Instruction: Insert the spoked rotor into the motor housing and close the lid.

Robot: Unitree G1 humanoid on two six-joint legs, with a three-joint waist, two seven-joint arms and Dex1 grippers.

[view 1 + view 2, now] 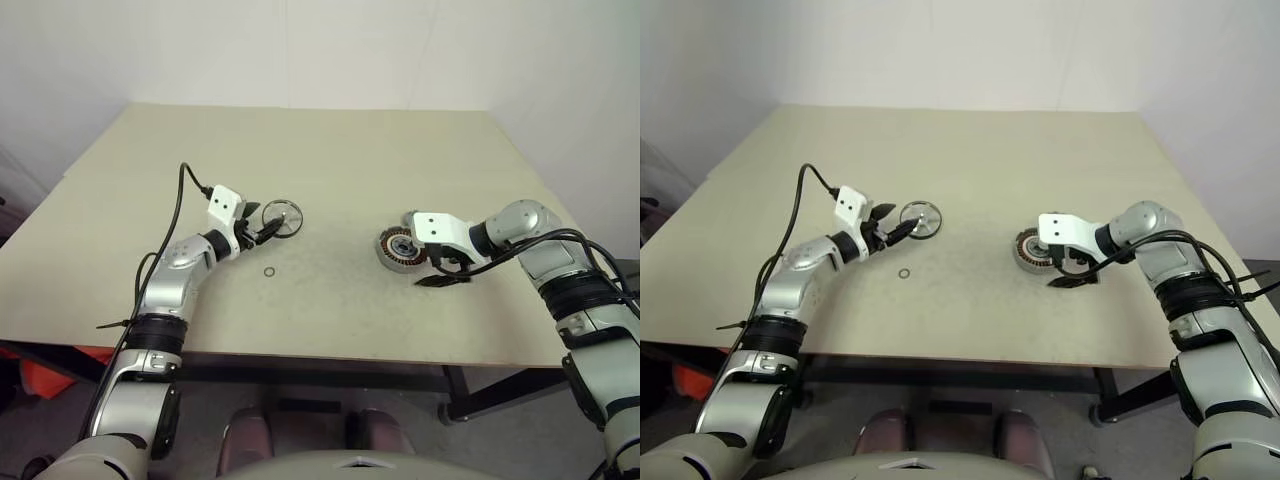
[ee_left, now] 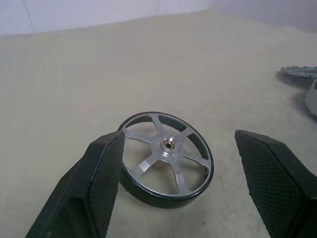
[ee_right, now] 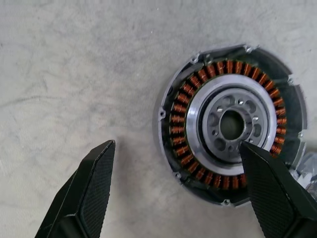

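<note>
The spoked rotor (image 2: 167, 157) lies flat on the table (image 1: 330, 150), hub up, its axis upright, left of centre. Being round, it has no long axis. The left gripper (image 1: 262, 230) reaches in level from the robot's side with its 2 fingers spread wide; one fingertip (image 2: 106, 163) hovers over the rotor's rim, the other stands clear of it, so nothing is gripped.

The motor housing (image 3: 232, 124) rests flat right of centre, open face up, copper windings ringing the silver centre. The right gripper (image 1: 440, 272) tilts down just beside it, jaws fully apart, one finger (image 3: 270, 191) over the housing's near edge, the other over bare table.

A tiny wire ring (image 1: 270, 272) lies between rotor and the table's near edge. Rotor and housing sit well apart, with bare tabletop between them and broad open surface toward the far edge.
</note>
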